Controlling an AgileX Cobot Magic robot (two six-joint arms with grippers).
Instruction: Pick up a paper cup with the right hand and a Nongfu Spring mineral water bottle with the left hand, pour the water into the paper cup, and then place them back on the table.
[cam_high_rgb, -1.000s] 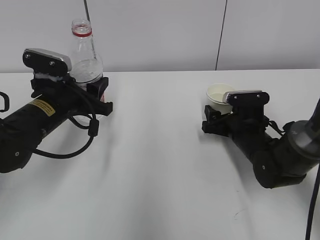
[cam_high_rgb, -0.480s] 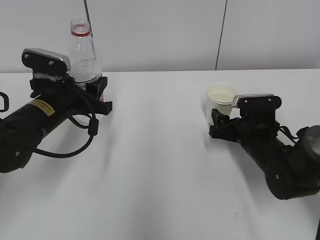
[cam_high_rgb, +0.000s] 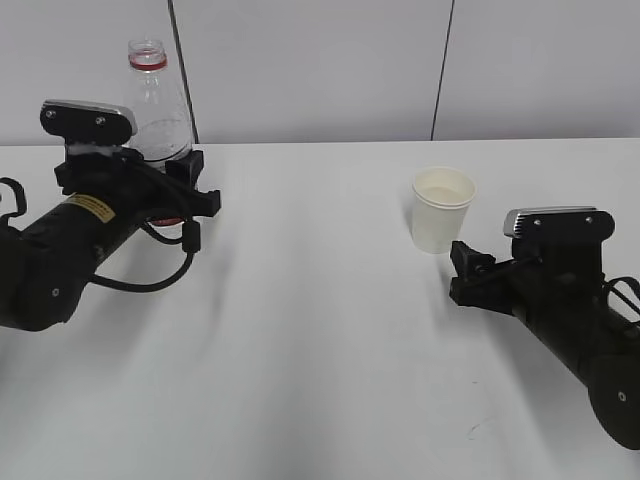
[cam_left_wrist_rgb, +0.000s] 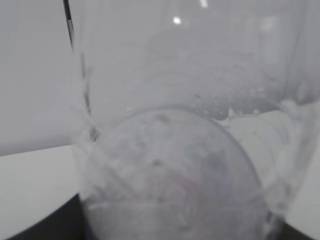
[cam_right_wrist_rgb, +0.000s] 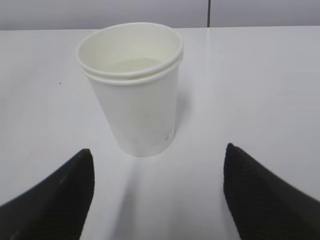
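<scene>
The Nongfu Spring mineral water bottle (cam_high_rgb: 158, 105) is held upright above the table at the far left, uncapped, with its red neck ring showing. My left gripper (cam_high_rgb: 185, 190) is shut on its lower half, hiding most of the label. In the left wrist view the clear bottle (cam_left_wrist_rgb: 175, 150) fills the frame. The paper cup (cam_high_rgb: 443, 210) stands upright on the table (cam_high_rgb: 320, 330) at the right. My right gripper (cam_high_rgb: 470, 275) is open and empty, a short way in front of the cup and not touching it. In the right wrist view the cup (cam_right_wrist_rgb: 132, 95) stands beyond the spread fingers (cam_right_wrist_rgb: 55, 195), and liquid seems to show inside it.
A white wall with dark vertical seams (cam_high_rgb: 440, 70) runs behind the table's far edge. A small dark scuff mark (cam_high_rgb: 475, 428) lies near the front right. Bare white tabletop lies between the two arms.
My right gripper has drawn back from the paper cup toward the front right. My left gripper has shifted the bottle a little to the left.
</scene>
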